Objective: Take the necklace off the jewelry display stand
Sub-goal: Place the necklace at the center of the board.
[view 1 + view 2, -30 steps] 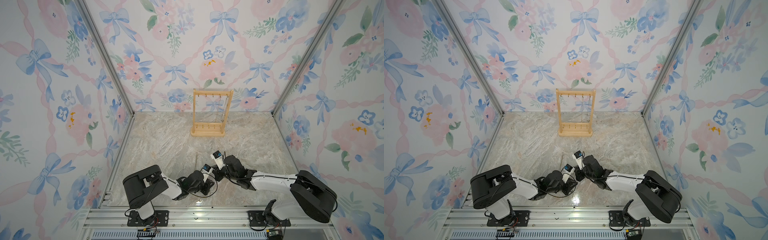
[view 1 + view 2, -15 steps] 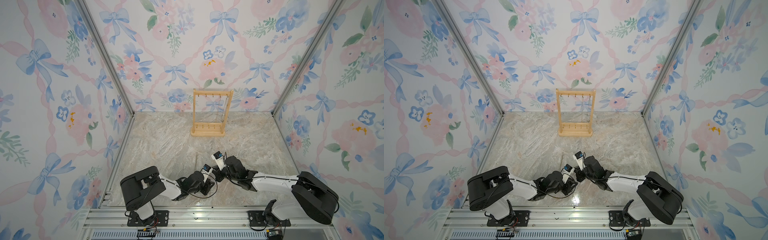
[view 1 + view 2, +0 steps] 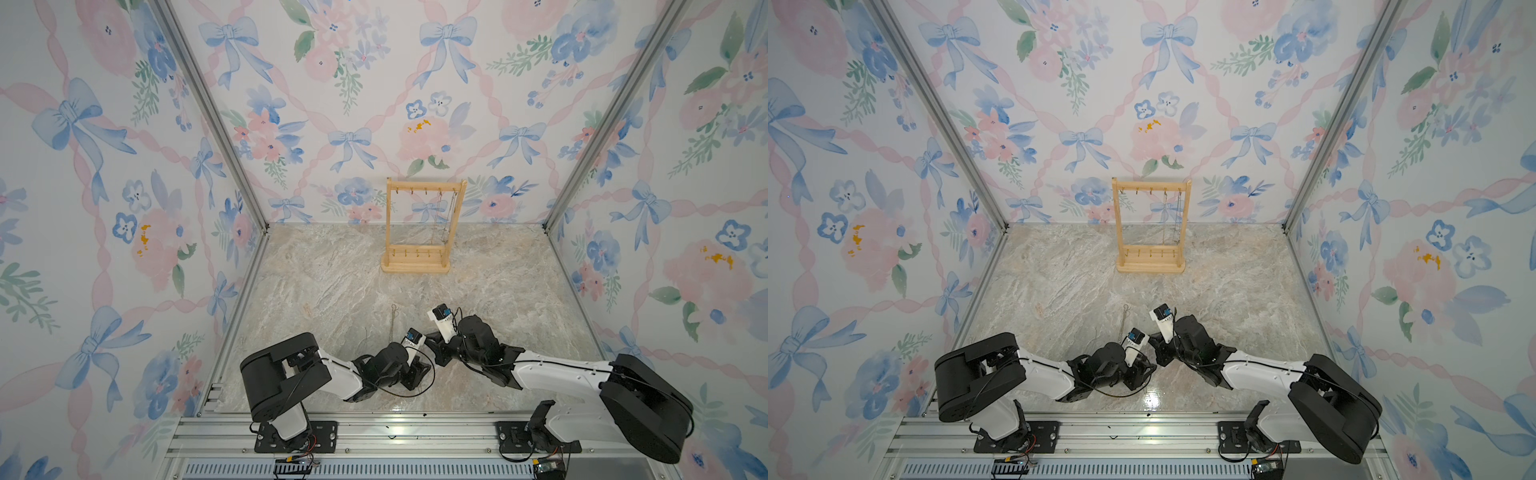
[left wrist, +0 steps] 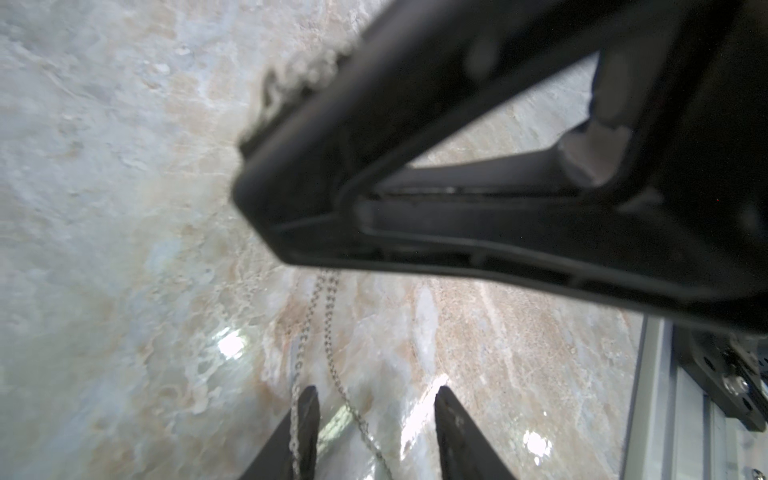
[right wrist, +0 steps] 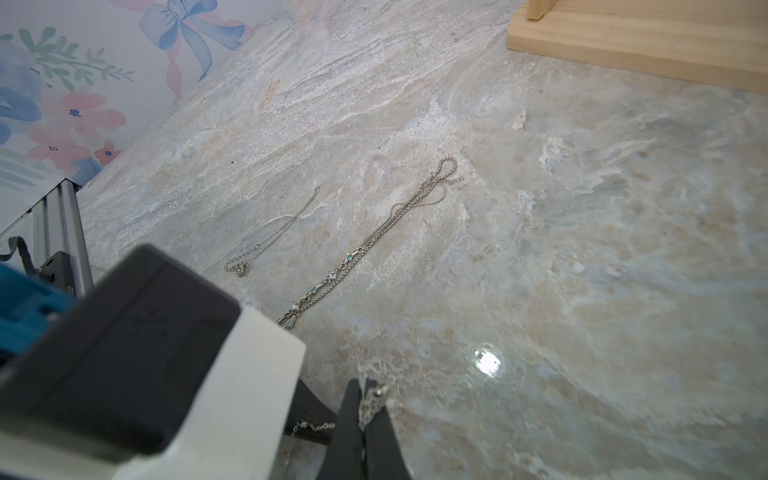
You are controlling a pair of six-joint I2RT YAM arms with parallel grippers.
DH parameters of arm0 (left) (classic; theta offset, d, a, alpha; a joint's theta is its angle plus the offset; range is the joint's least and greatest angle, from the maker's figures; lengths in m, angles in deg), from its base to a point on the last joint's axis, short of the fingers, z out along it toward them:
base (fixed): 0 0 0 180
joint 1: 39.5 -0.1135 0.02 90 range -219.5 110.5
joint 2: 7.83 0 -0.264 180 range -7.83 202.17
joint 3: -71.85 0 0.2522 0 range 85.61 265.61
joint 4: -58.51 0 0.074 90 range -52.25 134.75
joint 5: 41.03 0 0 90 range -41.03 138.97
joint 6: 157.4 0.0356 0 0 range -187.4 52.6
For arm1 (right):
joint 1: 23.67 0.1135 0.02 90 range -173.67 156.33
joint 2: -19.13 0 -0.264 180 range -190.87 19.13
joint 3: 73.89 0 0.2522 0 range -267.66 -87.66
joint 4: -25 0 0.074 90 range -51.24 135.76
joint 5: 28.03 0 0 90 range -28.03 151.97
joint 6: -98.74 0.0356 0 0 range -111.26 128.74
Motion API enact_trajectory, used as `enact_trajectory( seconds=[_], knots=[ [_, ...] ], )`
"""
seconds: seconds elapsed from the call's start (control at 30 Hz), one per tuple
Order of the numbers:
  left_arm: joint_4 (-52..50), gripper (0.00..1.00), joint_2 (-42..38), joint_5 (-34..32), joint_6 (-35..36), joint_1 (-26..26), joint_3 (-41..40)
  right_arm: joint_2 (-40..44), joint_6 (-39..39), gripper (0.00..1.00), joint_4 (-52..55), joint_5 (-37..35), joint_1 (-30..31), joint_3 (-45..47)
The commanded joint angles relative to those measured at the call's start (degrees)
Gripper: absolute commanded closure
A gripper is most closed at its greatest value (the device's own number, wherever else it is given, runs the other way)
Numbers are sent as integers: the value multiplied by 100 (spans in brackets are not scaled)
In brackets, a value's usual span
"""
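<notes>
counting first: one jewelry display stand (image 3: pixel 415 268), two hung chains (image 3: pixel 443 220) on it, two lots of chain flat on the counter (image 3: pixel 332 286), one necklace (image 5: pixel 371 405) in a grip, two grippers.

stand is upright near the counter's back edge, about midway along it. light pine frame: two uprights on a flat base, top bar with five small hooks, low rail with another row of hooks. the hung chains drop from the two hooks nearest the upright on the robot's right and reach almost to the low rail.

flat on the counter, toward the front edge: a thin chain (image 5: pixel 274 232) with a small pendant, and near it a longer strand (image 5: pixel 374 245) with turquoise links. one piece or two, cannot tell.

right gripper (image 5: pixel 363 395) is pinched tight on the necklace, which is bunched at its tips, near the middle of the front edge. left gripper (image 4: pixel 376 392) is just beside it with fingers apart, the necklace's chain trailing between them, loose against one finger.
</notes>
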Motion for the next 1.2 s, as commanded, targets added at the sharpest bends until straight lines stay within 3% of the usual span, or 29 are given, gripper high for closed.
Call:
enact_trajectory(
  seconds=[0.0,0.7,1.17],
  knots=[
    [-516,49,38,-127,89,30,-136,234,-6,100,-50,69,-38,100],
    [-509,29,24,-159,169,35,-181,1252,-281,100,-120,65,225,428],
    [-508,28,-479,-109,194,136,-246,895,-251,100,3,-4,228,261]
  ],
)
